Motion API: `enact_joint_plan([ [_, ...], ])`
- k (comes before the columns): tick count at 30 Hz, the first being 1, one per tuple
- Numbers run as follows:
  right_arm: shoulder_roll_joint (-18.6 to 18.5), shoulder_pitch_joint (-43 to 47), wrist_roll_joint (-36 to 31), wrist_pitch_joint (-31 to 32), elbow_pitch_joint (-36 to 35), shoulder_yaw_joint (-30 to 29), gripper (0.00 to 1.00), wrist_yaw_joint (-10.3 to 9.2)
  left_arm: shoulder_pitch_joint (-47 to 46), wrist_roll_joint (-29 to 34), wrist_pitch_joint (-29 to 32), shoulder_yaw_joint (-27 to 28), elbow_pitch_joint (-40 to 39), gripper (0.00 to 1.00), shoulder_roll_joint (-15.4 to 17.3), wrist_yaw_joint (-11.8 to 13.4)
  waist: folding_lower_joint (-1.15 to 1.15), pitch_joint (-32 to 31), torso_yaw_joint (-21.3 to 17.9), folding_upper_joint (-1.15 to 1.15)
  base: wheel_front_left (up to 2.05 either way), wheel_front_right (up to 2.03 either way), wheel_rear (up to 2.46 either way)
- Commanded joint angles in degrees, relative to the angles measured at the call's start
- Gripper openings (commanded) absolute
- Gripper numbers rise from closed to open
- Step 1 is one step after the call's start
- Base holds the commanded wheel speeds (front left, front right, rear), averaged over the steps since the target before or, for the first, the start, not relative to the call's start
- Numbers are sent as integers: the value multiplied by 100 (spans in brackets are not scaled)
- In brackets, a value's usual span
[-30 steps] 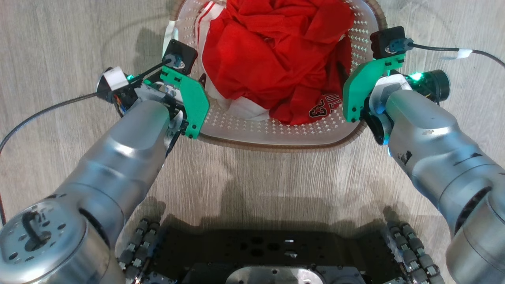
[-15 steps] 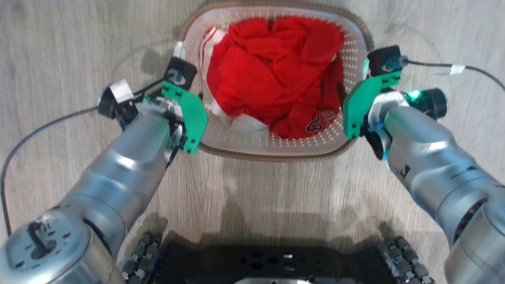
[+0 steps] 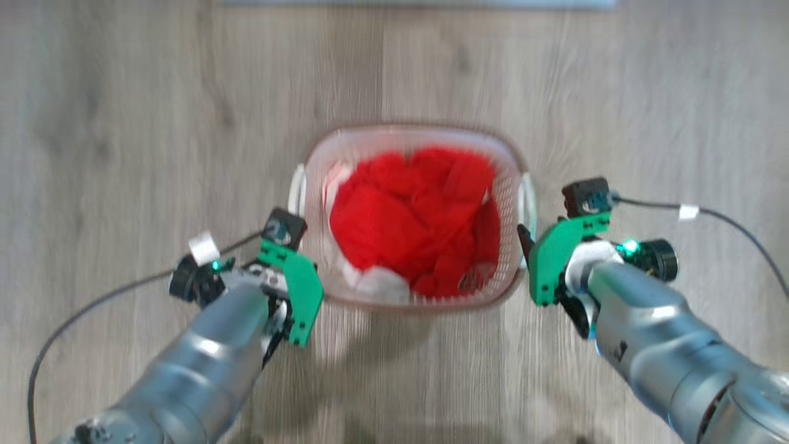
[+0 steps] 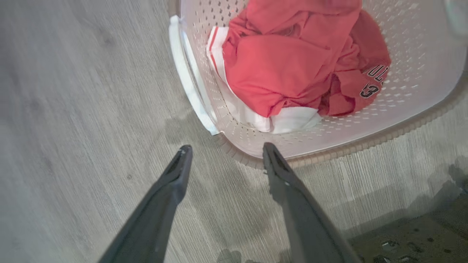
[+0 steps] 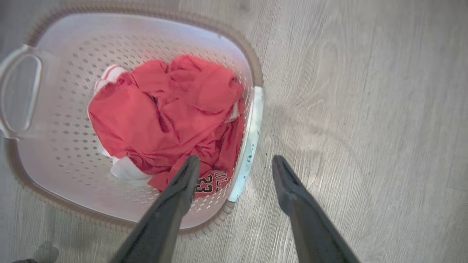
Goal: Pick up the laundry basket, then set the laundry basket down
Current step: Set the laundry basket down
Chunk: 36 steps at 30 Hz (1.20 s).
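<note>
The laundry basket (image 3: 412, 131) stands on the floor, white and perforated with a brown rim, and holds crumpled red and white clothes (image 3: 413, 216). My left gripper (image 4: 226, 147) is open and hangs above the basket's near left corner, just short of the white left handle (image 4: 190, 80). My right gripper (image 5: 236, 157) is open too. In its wrist view, one of its fingers lies over the clothes (image 5: 157, 113) and the other over bare floor, with the right handle (image 5: 250, 146) between and below them. Neither gripper holds anything. From the head, the green wrist brackets (image 3: 302, 290) (image 3: 555, 259) flank the basket's near corners.
Grey wood-look floor (image 3: 123, 123) surrounds the basket on all sides. Black cables (image 3: 92, 308) (image 3: 727, 216) trail from both wrists. A pale strip (image 3: 419, 3) runs along the far edge. My dark base (image 4: 420, 241) lies close behind the left gripper.
The head view has pulled back, so the basket looks smaller and lower in the picture. Both wrists sat beside the basket's near corners; now they are still there, but higher up.
</note>
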Motion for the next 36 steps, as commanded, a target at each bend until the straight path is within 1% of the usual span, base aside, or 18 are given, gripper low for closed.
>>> enact_joint_plan([
  [1, 65, 281, 45, -189, -62, -19, 100, 41, 48, 1, -129, 49, 25, 100, 94, 41, 1, -1022, -106, -1, 0, 0, 0],
  [2, 46, 314, 63, -300, -61, -58, 100, 41, 101, 49, -190, 47, 32, 100, 94, 51, 1, -1207, -106, -1, 0, 0, 0],
  [3, -14, 329, 33, -466, -52, -119, 100, 41, 151, 68, -382, 48, 46, 100, 94, 98, 1, -1503, -97, -1, 0, 0, 0],
  [6, -72, 369, 24, -546, -131, -335, 100, 41, 197, 48, -755, 88, 52, 100, 94, 134, 1, -1959, -97, -1, 0, 0, 0],
  [9, -257, 288, -227, -552, -488, -828, 100, 41, 160, -57, -1180, 289, 30, 100, 94, 260, 1, -2298, -120, -1, 0, 0, 0],
  [12, -444, 380, -727, -553, -951, -1513, 100, 41, 118, -94, -1313, 552, -132, 100, 140, 452, 1, -2546, -139, -1, 0, 0, 0],
  [15, -611, 611, -1466, -554, -1558, -2407, 100, 41, 60, 166, -1322, 1190, -1013, 100, 447, 861, 1, -2706, -135, -1, 0, 0, 0],
  [18, -683, 1088, -2345, -554, -2313, -3470, 100, 41, 431, 727, -1323, 2024, -2111, 100, 801, 1255, 1, -2861, -126, -1, 0, 0, 0],
  [20, -625, 1506, -2958, -555, -2871, -4155, 100, 41, 826, 1201, -1324, 2625, -2872, 100, 976, 1487, 1, -2946, -131, -1, 0, 0, 0],
  [23, -378, 2155, -3755, -555, -3747, -5020, 100, 41, 1510, 1921, -1324, 3491, -3924, 100, 1078, 1734, 1, -3026, -138, -1, 0, 0, 0],
  [26, -139, 2729, -4389, -555, -4566, -5543, 100, 41, 2201, 2516, -1325, 4291, -4822, 100, 990, 1776, 1, -3076, -147, -1, 0, 0, 0],
  [30, 25, 3321, -4908, -555, -5402, -5679, 100, 41, 2943, 3103, -1325, 5178, -5616, 100, 666, 1617, 1, -3130, -160, -1, 0, 0, 0],
  [33, 73, 3634, -5135, -555, -5872, -5767, 100, 41, 3355, 3458, -1325, 5644, -6025, 100, 402, 1391, 1, -3146, -149, -1, 0, 0, 0],
  [34, 73, 3634, -5135, -555, -5872, -5767, 100, 41, 3355, 3458, -1325, 5644, -6025, 100, 402, 1391, 1, -3146, -149, -1, 0, 0, 0],
  [36, 93, 3825, -5251, -555, -6117, -5855, 100, 41, 3584, 3631, -1325, 5858, -6222, 100, 261, 1241, 1, -3153, -136, -1, 0, 0, 0],
])
